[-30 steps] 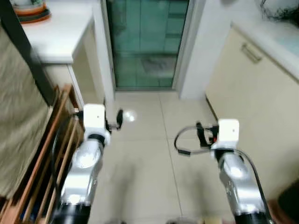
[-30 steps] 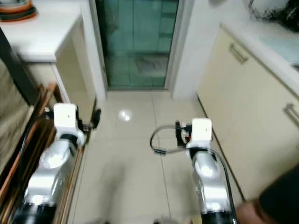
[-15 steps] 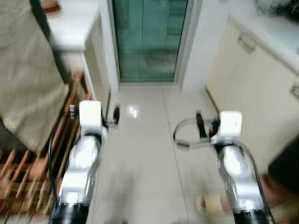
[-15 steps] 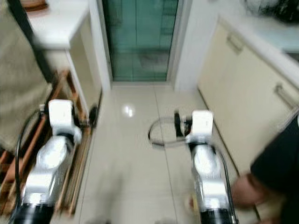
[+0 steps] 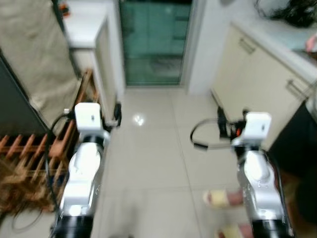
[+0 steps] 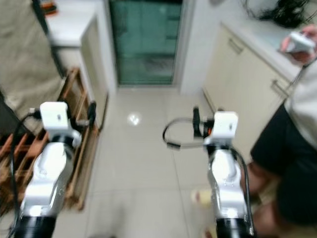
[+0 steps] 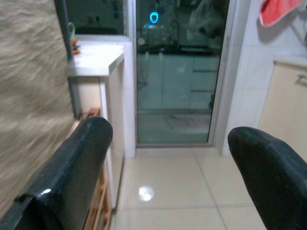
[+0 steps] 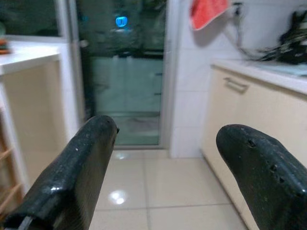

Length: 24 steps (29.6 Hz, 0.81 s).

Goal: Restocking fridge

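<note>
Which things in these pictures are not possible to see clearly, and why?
- Person: cut off by the right edge of the right eye view; the object in the hand is blurred.
- Dark tangle on the counter: cut off by the top edge of the left eye view.
- Wooden rack: its contents are blurred in the left eye view.
- Room behind the glass door: dim and reflective in the left wrist view.

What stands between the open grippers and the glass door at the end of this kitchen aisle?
Nothing visible does. Bare tiled floor runs from the left gripper and right gripper to the glass door. A person stands aside, by the right-hand cabinets.
</note>
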Tool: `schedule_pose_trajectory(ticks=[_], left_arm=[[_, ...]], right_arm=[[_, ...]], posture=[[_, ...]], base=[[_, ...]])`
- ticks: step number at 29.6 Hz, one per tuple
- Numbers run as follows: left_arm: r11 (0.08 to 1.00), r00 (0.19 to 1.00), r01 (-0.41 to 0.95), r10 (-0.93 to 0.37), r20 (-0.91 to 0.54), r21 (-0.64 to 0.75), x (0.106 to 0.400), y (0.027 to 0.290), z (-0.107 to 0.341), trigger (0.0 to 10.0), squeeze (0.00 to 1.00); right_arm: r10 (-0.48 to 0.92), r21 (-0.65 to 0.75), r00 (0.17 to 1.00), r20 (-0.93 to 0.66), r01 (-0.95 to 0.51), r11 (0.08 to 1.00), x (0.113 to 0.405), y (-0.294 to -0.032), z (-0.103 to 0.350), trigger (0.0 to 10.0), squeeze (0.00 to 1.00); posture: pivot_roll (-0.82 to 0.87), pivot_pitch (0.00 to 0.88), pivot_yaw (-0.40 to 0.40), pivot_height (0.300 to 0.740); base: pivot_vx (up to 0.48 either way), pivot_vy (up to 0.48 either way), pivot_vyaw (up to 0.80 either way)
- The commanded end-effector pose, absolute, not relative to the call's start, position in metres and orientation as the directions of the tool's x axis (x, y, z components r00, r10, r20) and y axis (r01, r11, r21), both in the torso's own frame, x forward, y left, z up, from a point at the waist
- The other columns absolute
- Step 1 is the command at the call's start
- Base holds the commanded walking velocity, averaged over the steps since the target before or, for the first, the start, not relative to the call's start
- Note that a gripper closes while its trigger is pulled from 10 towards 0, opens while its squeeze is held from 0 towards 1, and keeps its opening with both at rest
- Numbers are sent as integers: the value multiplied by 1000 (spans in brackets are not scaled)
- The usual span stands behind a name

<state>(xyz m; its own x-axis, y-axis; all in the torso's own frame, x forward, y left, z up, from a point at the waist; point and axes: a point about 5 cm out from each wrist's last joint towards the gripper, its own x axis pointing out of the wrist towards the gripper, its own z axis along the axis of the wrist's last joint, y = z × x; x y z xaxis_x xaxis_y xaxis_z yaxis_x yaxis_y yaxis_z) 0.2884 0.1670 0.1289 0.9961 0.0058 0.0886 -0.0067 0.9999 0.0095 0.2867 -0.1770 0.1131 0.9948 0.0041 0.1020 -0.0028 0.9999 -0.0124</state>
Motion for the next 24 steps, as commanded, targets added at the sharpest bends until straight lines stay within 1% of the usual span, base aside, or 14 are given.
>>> schedule_pose_trajectory(ticks=[1,2,5,14,19,20,21,24], left_arm=[[999,990,37,-36,134,-8,291,161,140,10000,0],[999,990,42,-40,135,-14,292,160,140,10000,0],[998,990,55,-59,129,36,292,158,140,10000,0],[995,990,79,-85,112,52,293,155,136,10000,0],[996,990,82,-86,109,42,293,155,136,10000,0],[996,990,86,-88,110,22,293,154,135,10000,0],[997,992,71,-69,103,-11,293,155,134,10000,0],[998,994,52,-50,99,-22,293,157,133,10000,0]], right_arm=[[42,-45,993,111,-37,998,287,-170,114,10000,0],[45,-49,993,108,-40,998,287,-169,113,10000,0],[45,-51,995,93,-41,998,289,-169,111,10000,0],[45,-63,996,71,-41,997,288,-172,106,10000,0],[49,-64,997,64,-45,997,288,-171,104,10000,0],[50,-64,997,61,-46,997,288,-170,104,10000,0],[51,-65,997,59,-48,997,288,-170,103,10000,0],[54,-65,997,56,-50,997,288,-170,102,10000,0]], posture=[[-92,0,-1,740],[-92,0,-1,740],[-94,0,1,740],[-95,0,1,740],[-97,0,2,740],[-97,0,2,740],[-97,0,2,740],[-97,0,2,740]], base=[[0,0,0],[285,0,0],[298,303,0],[330,348,0],[334,345,0],[334,345,0],[0,390,0],[0,0,0]])
